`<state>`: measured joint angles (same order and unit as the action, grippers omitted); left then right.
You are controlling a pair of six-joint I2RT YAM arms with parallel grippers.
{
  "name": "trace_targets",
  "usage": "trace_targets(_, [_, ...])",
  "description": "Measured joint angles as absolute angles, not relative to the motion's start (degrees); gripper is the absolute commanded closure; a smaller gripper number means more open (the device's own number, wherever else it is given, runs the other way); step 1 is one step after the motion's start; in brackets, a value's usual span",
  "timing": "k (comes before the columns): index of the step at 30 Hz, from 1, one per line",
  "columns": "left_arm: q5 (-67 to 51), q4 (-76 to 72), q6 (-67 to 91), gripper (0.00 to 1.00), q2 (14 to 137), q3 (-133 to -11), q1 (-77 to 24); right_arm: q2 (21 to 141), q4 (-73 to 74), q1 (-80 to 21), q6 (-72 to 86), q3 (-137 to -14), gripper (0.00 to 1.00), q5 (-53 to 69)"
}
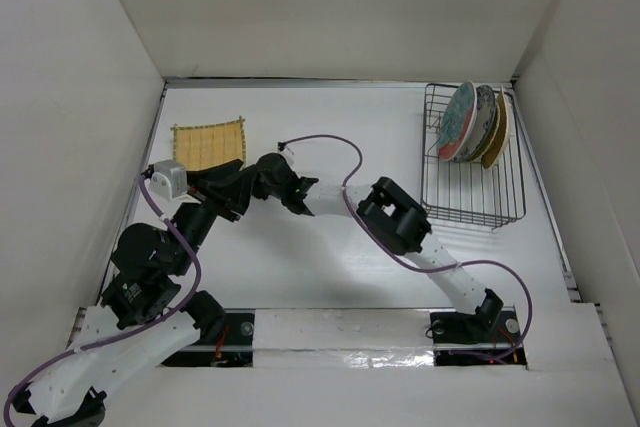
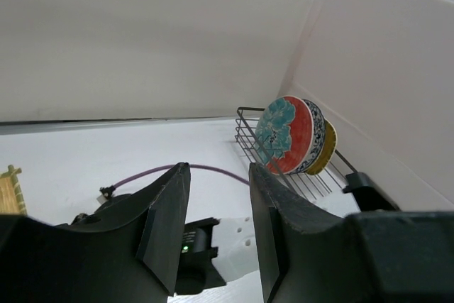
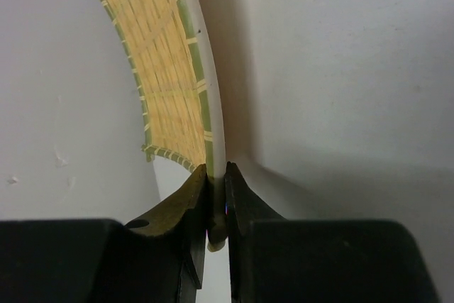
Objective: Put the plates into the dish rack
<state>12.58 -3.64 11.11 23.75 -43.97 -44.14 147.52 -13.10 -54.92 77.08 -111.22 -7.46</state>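
Observation:
A square yellow woven-look plate [image 1: 208, 144] is at the back left of the table. My right gripper [image 1: 246, 167] reaches across and is shut on its edge; the right wrist view shows the jaws [image 3: 216, 172] clamped on the plate's rim [image 3: 167, 69]. My left gripper [image 1: 236, 197] is open and empty high above the right one, pointing right [image 2: 218, 172]. The black wire dish rack [image 1: 470, 202] stands at the back right with three plates upright: red-rimmed teal [image 1: 457, 122], blue-and-white [image 1: 483, 119] and yellow [image 1: 497, 132]. A fifth plate is not in view.
White walls close in the table on the left, back and right. The right arm's elbow [image 1: 398, 215] and purple cable [image 1: 330, 142] lie across the middle. The rack [image 2: 248, 140] and the red plate [image 2: 287, 135] show far off in the left wrist view.

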Motion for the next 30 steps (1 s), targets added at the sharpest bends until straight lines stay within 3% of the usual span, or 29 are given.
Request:
trace_targets(18, [14.2,-3.7,10.7,0.64,21.6,-44.0,-44.1,100.8,-15.4,-49.3,47.5,-77.8,1.0,-20.3])
trace_targets(30, [11.9,-3.8,11.5,0.63,21.7,-44.0,-44.1,68.6,9.9,-30.9,29.2,-76.3,1.0,-36.7])
